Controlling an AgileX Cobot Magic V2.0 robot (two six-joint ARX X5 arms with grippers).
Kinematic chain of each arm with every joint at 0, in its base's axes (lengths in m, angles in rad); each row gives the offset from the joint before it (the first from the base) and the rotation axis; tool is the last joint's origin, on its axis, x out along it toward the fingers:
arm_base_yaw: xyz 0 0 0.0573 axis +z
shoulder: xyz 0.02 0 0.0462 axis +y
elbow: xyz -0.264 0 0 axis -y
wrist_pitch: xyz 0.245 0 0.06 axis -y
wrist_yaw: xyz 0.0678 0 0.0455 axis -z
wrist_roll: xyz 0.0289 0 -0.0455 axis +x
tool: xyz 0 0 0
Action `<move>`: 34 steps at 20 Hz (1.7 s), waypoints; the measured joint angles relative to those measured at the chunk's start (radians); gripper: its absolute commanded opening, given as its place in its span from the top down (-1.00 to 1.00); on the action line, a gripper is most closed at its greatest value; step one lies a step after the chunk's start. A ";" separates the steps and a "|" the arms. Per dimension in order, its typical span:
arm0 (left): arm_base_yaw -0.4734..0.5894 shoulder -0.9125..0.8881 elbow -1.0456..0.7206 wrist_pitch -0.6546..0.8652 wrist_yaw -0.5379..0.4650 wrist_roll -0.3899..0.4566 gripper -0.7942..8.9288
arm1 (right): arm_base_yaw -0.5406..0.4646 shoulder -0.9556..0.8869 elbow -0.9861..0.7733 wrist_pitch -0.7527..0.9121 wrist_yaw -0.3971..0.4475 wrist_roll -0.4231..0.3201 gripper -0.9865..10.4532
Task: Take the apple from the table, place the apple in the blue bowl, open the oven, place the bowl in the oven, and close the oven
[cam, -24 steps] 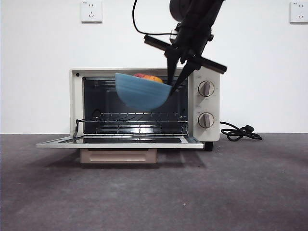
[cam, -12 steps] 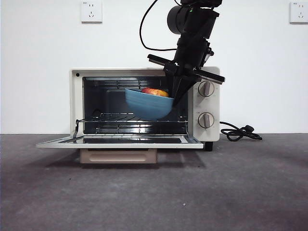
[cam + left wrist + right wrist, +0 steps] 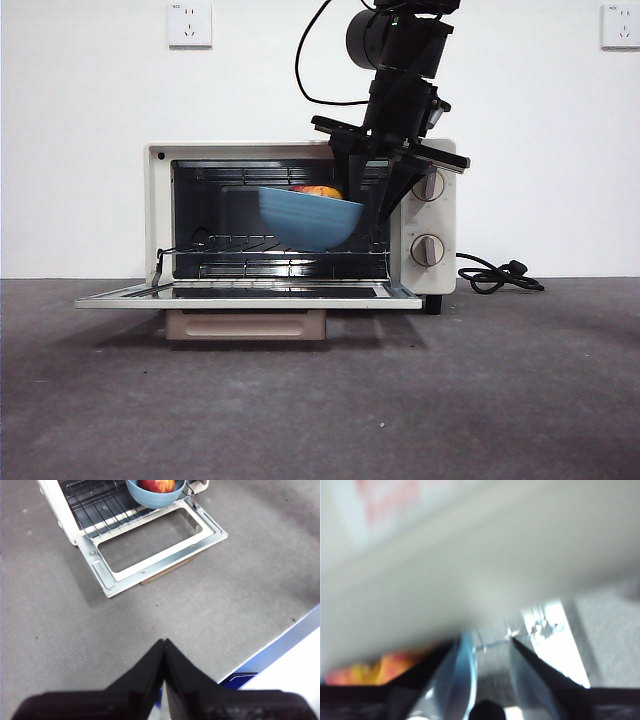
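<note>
The oven (image 3: 160,215) stands with its door (image 3: 250,295) folded down flat. On its wire rack sits the blue bowl (image 3: 310,220), slightly tilted, with the apple (image 3: 318,190) inside. My right gripper (image 3: 366,205) reaches down into the oven mouth at the bowl's right rim, open. The blurred right wrist view shows the bowl rim (image 3: 462,672) against one jaw of that gripper (image 3: 485,641), a gap to the other, and the apple (image 3: 375,672) beyond. My left gripper (image 3: 164,642) is shut and empty, high over the table (image 3: 60,625), with the bowl (image 3: 150,499) and apple (image 3: 156,485) far off.
Two knobs (image 3: 428,185) sit on the oven's right panel, close beside the right arm. A black power cord (image 3: 495,275) lies coiled to the oven's right. The table's edge, with a blue strip (image 3: 280,650), shows in the left wrist view.
The bowl with the apple went down and deeper into the oven and now rests tilted on the rack. The right gripper's jaws have spread apart from the rim.
</note>
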 measured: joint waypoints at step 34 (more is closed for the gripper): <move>0.000 0.002 0.000 0.000 -0.080 0.000 0.85 | 0.123 -0.138 0.000 0.114 0.299 -0.305 0.46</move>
